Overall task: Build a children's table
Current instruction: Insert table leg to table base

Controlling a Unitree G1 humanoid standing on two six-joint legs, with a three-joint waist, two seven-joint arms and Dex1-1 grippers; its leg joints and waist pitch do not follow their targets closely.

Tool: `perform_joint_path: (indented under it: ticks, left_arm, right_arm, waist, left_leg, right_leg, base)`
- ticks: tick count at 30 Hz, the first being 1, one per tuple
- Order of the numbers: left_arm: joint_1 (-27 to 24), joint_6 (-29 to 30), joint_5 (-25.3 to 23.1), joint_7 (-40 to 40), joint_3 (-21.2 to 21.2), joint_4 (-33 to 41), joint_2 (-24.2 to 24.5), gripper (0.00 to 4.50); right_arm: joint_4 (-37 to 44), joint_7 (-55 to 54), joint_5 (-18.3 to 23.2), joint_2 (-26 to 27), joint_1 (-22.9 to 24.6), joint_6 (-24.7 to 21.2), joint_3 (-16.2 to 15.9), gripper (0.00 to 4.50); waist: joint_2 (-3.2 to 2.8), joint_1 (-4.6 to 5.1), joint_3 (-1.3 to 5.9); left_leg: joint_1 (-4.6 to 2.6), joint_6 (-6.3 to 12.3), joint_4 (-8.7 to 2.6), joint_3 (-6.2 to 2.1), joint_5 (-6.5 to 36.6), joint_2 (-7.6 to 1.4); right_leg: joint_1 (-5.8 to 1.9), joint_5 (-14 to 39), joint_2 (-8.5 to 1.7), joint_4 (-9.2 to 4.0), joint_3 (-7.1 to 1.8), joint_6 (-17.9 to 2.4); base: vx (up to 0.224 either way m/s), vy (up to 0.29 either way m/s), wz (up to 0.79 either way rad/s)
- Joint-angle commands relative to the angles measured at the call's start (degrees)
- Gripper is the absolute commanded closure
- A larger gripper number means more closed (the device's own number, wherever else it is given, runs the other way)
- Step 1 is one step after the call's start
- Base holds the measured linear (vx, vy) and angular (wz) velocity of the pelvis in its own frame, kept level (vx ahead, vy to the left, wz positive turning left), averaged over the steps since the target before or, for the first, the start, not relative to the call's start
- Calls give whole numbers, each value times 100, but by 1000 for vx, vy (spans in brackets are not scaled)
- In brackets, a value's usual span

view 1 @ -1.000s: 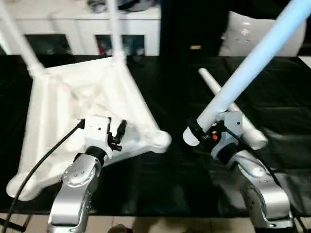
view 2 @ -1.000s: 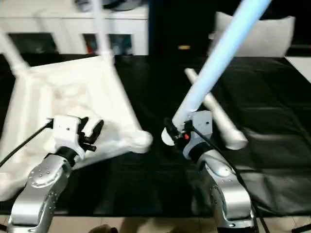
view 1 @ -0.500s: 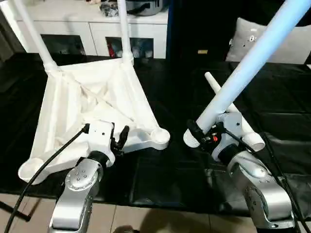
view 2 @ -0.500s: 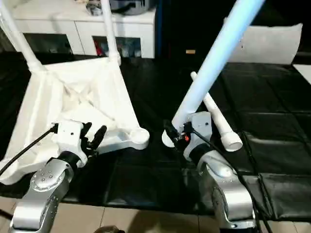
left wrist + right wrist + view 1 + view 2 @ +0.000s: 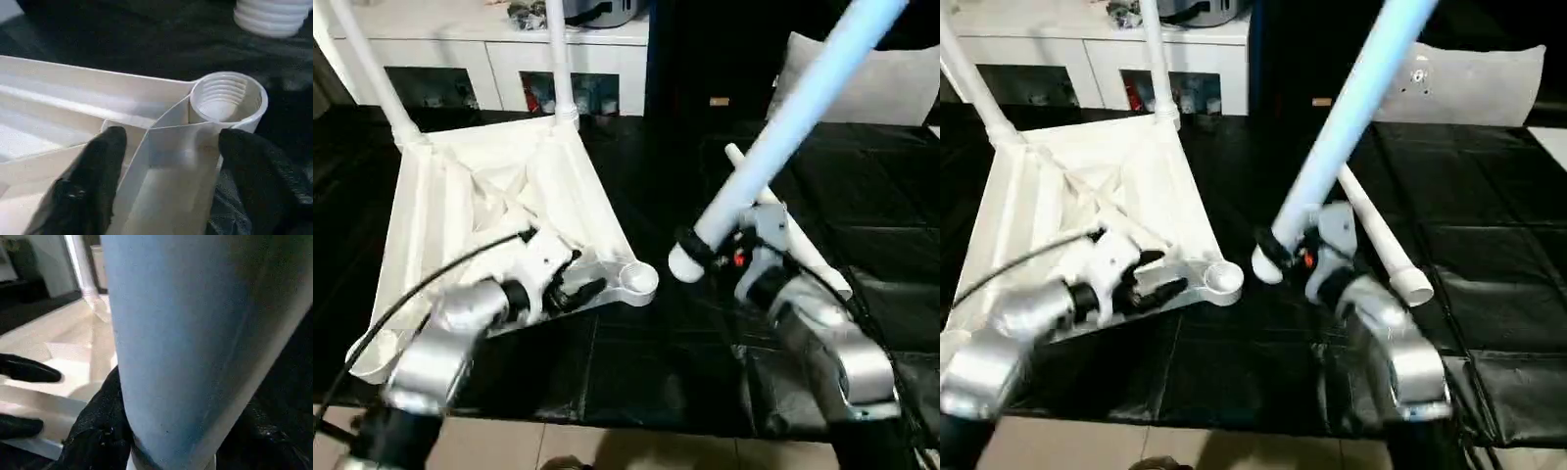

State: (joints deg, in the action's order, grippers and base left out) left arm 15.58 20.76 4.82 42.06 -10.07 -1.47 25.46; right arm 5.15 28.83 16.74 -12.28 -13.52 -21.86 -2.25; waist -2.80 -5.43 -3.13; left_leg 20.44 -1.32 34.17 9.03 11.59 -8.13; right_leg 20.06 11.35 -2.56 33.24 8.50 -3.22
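The white tabletop [image 5: 480, 196] lies upside down on the black table, ribs up, with two white legs [image 5: 560, 59] standing in its far corner sockets. My left gripper [image 5: 579, 284] is open at the near right corner, its fingers [image 5: 98, 181] either side of a rib beside the empty round socket [image 5: 226, 100]. My right gripper [image 5: 715, 253] is shut on a third leg [image 5: 783, 117], held tilted, its ribbed lower end [image 5: 683, 264] hanging just right of that socket. A fourth leg [image 5: 793, 240] lies on the table behind my right arm.
A white cabinet [image 5: 489, 69] stands behind the table and a grey cushion [image 5: 891, 88] sits at the back right. The black cover [image 5: 636, 382] runs to the table's front edge close to my arms.
My left gripper has moved right toward the near right corner socket and its fingers have spread wider. The right arm has carried the leg's lower end left, closer to that socket.
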Motion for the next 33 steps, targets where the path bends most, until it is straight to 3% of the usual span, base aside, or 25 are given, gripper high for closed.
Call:
perform_joint_path:
  ticks: [1,4,9,10,15,18,21,28,32,33]
  left_arm:
    - [44,50,113,302,-86,-157,107,84]
    - [118,-2,318,817,-152,-396,208,115]
    - [269,-69,340,1206,-250,-621,299,137]
    - [303,-30,347,1256,-256,-659,303,160]
    - [440,-275,212,1325,-328,-948,317,181]
    - [534,-360,173,1322,-331,-1122,278,207]
    - [611,-434,104,1307,-348,-1289,262,243]
    - [802,-527,29,1474,-498,-1665,249,310]
    - [836,-589,-46,1532,-571,-1745,259,341]
    - [846,-618,-56,1526,-569,-1777,250,347]
  right_arm:
    - [-32,147,122,-41,-77,78,51,262]
    - [-31,303,284,-94,-105,-202,7,262]
    - [-203,411,226,-75,-181,-32,-43,262]
    - [-221,440,223,-68,-188,-5,-61,262]
    - [-252,508,229,-83,-196,25,-97,262]
    - [-270,548,220,-86,-194,42,-94,262]
    - [-271,565,189,-93,-191,28,-115,262]
    - [-273,602,125,-106,-166,23,-201,262]
    - [-263,600,108,-100,-152,25,-212,262]
    - [-252,595,106,-105,-149,19,-212,262]
  waist:
    - [-48,-28,355]
    - [-49,-22,347]
    - [-50,-42,324]
    - [-62,-54,319]
    - [-70,-90,329]
    - [-104,-121,355]
    - [-95,-128,360]
    - [-108,-132,347]
    - [-161,-123,348]
    - [-150,-122,350]
  left_leg:
    - [-26,215,-435,-302,983,-677]
    - [-42,198,-447,-300,1125,-680]
    - [-66,85,-464,-296,1352,-680]
    - [-74,42,-472,-299,1442,-695]
    - [-77,25,-468,-299,1407,-687]
    - [-68,67,-457,-297,1243,-701]
    - [-63,48,-461,-301,1244,-709]
    - [-77,45,-466,-300,1341,-706]
    - [-71,4,-463,-303,1411,-709]
    - [-76,5,-458,-299,1422,-702]
  right_leg:
    - [-217,917,-877,-373,-570,-547]
    - [-210,1089,-884,-396,-575,-554]
    - [-189,1505,-887,-434,-574,-548]
    - [-189,1584,-905,-452,-581,-543]
    - [-190,1544,-906,-447,-586,-524]
    - [-189,1250,-901,-405,-590,-551]
    - [-205,1090,-913,-388,-587,-618]
    - [-194,1395,-907,-430,-579,-544]
    - [-199,1301,-922,-426,-591,-584]
    - [-200,1327,-917,-432,-587,-582]
  base:
    - [0,0,0]
    - [0,0,0]
    - [0,0,0]
    - [0,0,0]
    - [0,0,0]
    - [0,0,0]
    - [0,0,0]
    - [0,0,0]
    - [0,0,0]
    - [0,0,0]
